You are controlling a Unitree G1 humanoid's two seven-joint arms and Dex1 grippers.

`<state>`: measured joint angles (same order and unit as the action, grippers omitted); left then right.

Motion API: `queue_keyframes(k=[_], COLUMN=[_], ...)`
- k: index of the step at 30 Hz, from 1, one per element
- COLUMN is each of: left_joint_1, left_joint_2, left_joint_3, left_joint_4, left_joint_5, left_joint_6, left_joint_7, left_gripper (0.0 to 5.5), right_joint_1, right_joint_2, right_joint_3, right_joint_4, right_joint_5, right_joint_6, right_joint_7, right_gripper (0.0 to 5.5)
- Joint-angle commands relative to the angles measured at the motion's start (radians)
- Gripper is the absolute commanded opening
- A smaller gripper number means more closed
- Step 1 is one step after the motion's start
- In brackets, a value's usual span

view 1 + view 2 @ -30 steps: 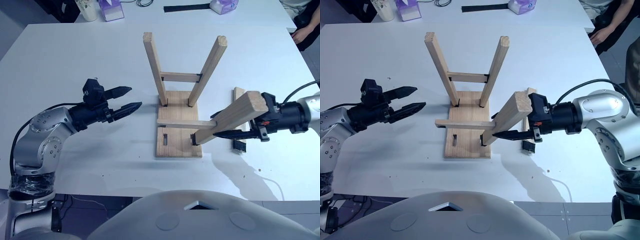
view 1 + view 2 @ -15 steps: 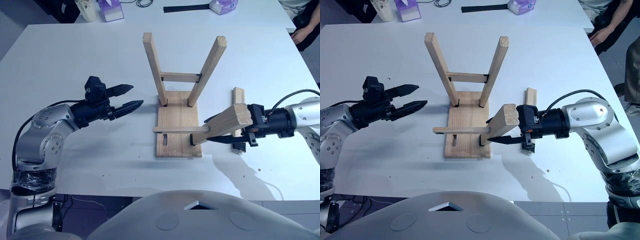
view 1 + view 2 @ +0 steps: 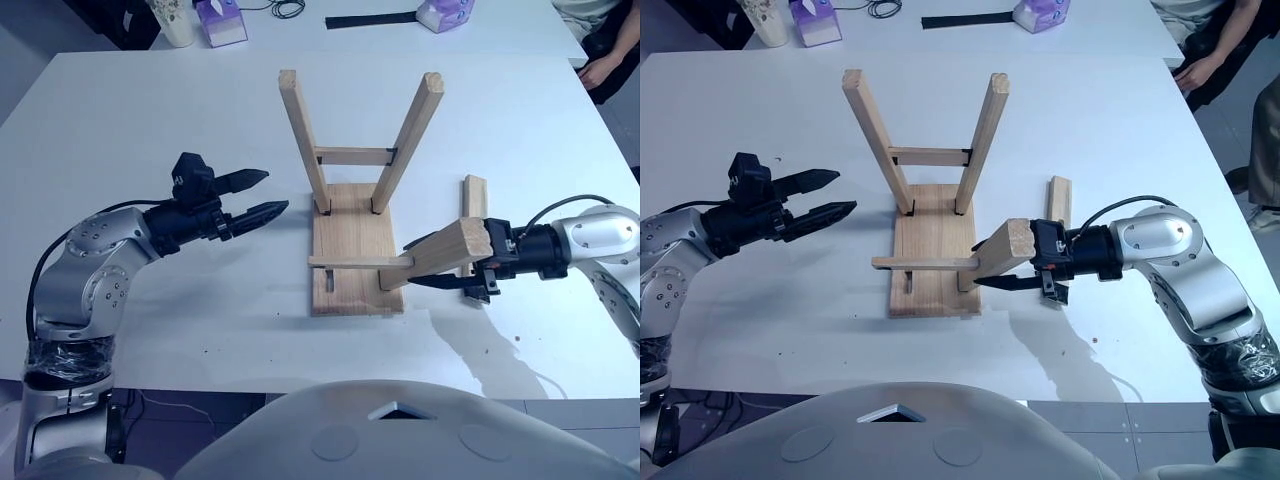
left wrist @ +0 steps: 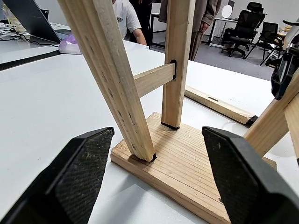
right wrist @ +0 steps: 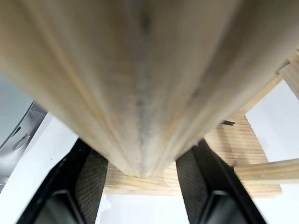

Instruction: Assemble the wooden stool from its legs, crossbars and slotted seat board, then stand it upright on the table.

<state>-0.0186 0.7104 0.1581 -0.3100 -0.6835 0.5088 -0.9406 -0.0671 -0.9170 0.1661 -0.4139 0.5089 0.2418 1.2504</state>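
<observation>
Head: we overlook the table (image 3: 120, 110).
Left wrist: low, board (image 4: 191, 156) just beyond left gripper (image 4: 156, 132).
Right wrist: against the leg (image 5: 140, 70); same board.

A broad white table (image 3: 120, 110) spans the scene. Past its far edge, on an adjoining white surface, a pale patterned paper cup (image 3: 172, 20) stands just beside a purple tissue box (image 3: 222, 20). Farther along lie a looped black cable (image 3: 290, 6), a flat black strip (image 3: 370, 20) and a second purple tissue pack (image 3: 445, 12). Black office chairs (image 4: 240, 35) stand in the room behind.
</observation>
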Motion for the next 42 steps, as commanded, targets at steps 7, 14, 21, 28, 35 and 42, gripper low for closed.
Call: queue_keyframes(k=[7,14,21,28,35,42], left_joint_1=[-0.014,-0.007,0.008,0.154,0.248,0.228], left_joint_2=[-0.011,-0.023,-0.037,-0.047,-0.060,-0.053], left_joint_3=[-0.019,-0.019,-0.024,0.070,0.151,0.153], left_joint_4=[0.007,0.000,-0.013,-0.105,-0.167,-0.165], left_joint_5=[0.037,0.050,0.066,0.047,0.021,0.008], left_joint_6=[-0.007,-0.010,-0.020,-0.026,-0.010,0.000], left_joint_7=[0.011,0.019,0.046,0.093,0.142,0.156], left_gripper=[3.50,3.50,3.50,3.50,3.50,3.50], right_joint_1=[0.001,-0.083,0.019,0.309,0.518,0.557], right_joint_2=[-0.031,0.040,-0.044,0.043,0.322,0.570], right_joint_3=[0.097,0.005,-0.078,-0.320,-0.294,-0.302], right_joint_4=[0.067,0.052,0.038,-0.225,-0.478,-0.484], right_joint_5=[-0.117,-0.015,-0.097,-0.135,-0.315,-0.345], right_joint_6=[0.119,0.236,0.196,0.398,0.601,0.701], right_joint_7=[-0.053,-0.111,-0.123,-0.456,-0.894,-1.106], right_gripper=[2.33,3.21,3.21,3.90,3.90,3.90])
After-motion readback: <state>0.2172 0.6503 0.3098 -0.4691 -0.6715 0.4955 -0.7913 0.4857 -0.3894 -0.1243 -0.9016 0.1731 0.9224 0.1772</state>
